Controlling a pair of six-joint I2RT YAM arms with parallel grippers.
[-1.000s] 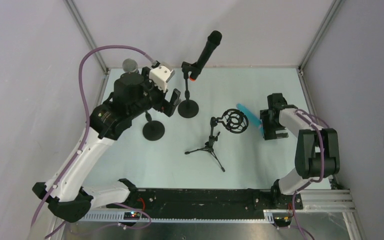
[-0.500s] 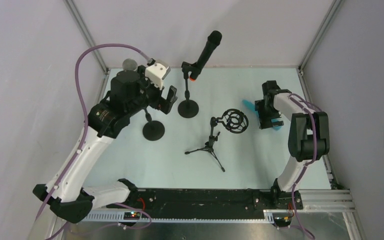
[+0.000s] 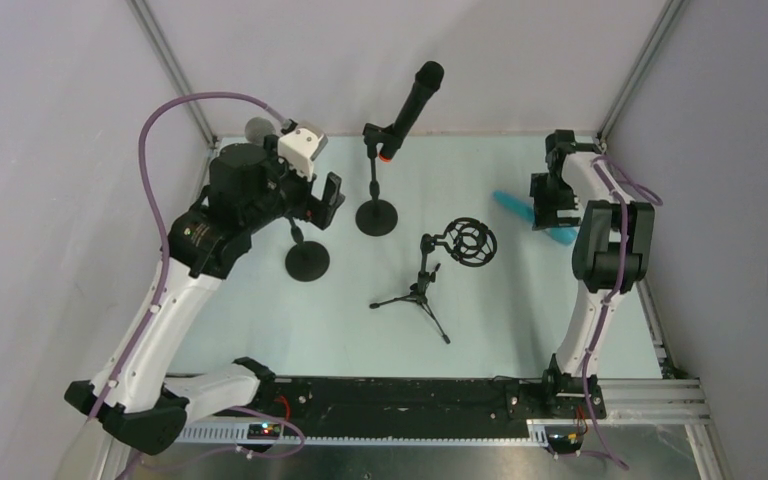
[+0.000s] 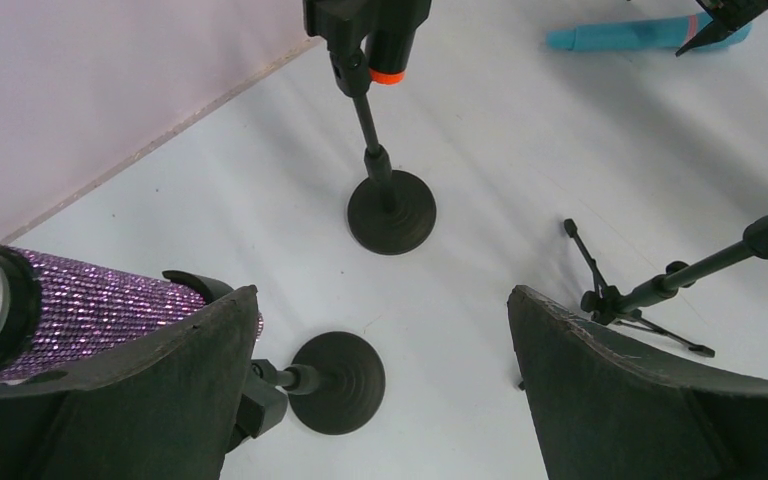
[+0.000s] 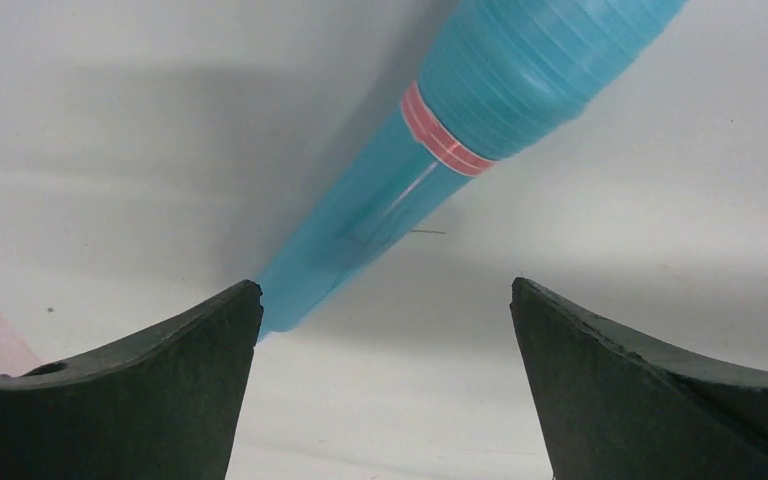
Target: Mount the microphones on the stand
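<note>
The purple glittery microphone [image 4: 90,310], its silver mesh head [image 3: 258,127] at the far left, sits in the clip of the left round-base stand [image 3: 307,261]. My left gripper [image 3: 325,205] is open just right of it, above that stand's base [image 4: 338,382]. The black microphone with orange end [image 3: 415,95] is clipped in the middle round-base stand [image 3: 377,217]. The teal microphone [image 3: 510,202] lies flat on the table at the right. My right gripper [image 3: 550,203] is open and empty above it. In the right wrist view the teal microphone's [image 5: 460,150] narrow end lies by my left fingertip [image 5: 230,310].
A tripod stand [image 3: 415,295] with an empty round shock mount [image 3: 472,242] stands mid-table; it also shows in the left wrist view [image 4: 660,290]. The enclosure's walls and metal posts close the back and sides. The arm bases sit along the near rail.
My right arm has swung toward the back, and the teal microphone has shifted right and turned with it. My left gripper has drawn slightly left, away from the middle stand.
</note>
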